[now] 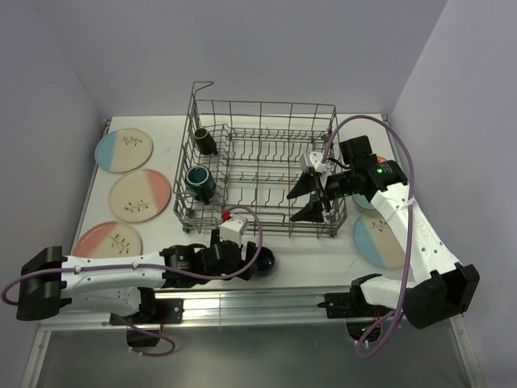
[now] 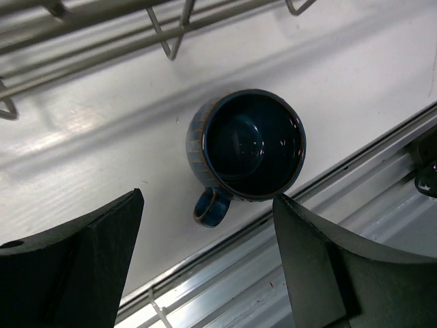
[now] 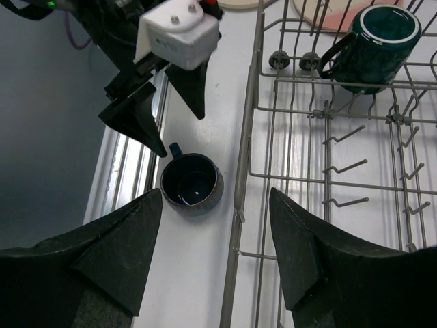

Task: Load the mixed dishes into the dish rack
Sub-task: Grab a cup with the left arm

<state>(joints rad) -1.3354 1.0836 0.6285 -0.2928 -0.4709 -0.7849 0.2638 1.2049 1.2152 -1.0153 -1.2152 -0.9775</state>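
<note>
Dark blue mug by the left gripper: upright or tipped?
Upright: the dark blue mug stands on the table, mouth up, empty inside, handle out to the side.

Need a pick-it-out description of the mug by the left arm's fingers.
Find the grey wire dish rack, then the strip of white table between its near side and the metal rail. The dark blue mug stands upright there, right by the left arm's open fingers. It is the only mug outside the rack; the teal mug and the brown mug sit inside it.
</note>
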